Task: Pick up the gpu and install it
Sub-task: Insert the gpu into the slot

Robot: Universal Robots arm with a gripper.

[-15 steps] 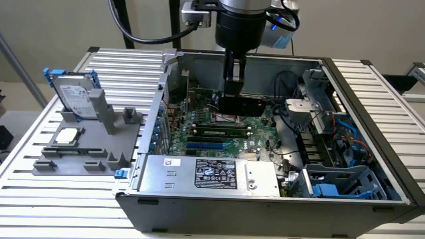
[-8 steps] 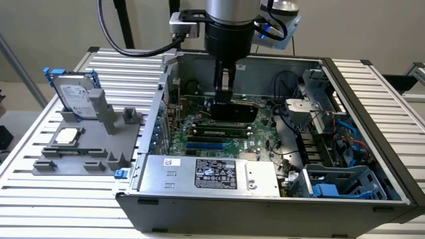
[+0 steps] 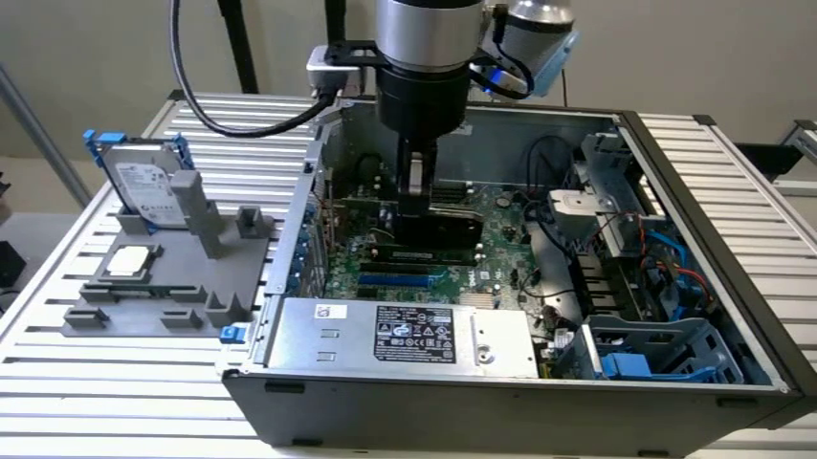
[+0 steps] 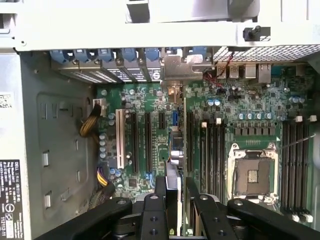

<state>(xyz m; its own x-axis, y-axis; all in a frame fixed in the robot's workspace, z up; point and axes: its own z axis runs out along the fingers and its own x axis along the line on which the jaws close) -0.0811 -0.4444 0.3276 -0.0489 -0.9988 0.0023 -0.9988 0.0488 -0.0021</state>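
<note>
The gpu (image 3: 434,232) is a black-faced card held on edge just over the green motherboard (image 3: 498,225) inside the open PC case (image 3: 664,134). My gripper (image 3: 418,203) reaches down from above and is shut on the card's upper edge. In the wrist view the gpu (image 4: 174,150) shows edge-on as a thin strip between the two black fingers (image 4: 160,189). It runs along the expansion slots (image 4: 148,142), with its silver bracket (image 4: 176,67) at the case's rear wall. Whether the card sits in a slot is hidden.
A grey fixture (image 3: 166,287) at the exterior view's left holds a silver hard drive with blue rails (image 3: 143,180) and a square CPU chip (image 3: 132,260). Inside the case are the power supply (image 3: 398,335), a blue drive cage (image 3: 651,354), cables (image 3: 562,220) and the CPU socket (image 4: 252,175).
</note>
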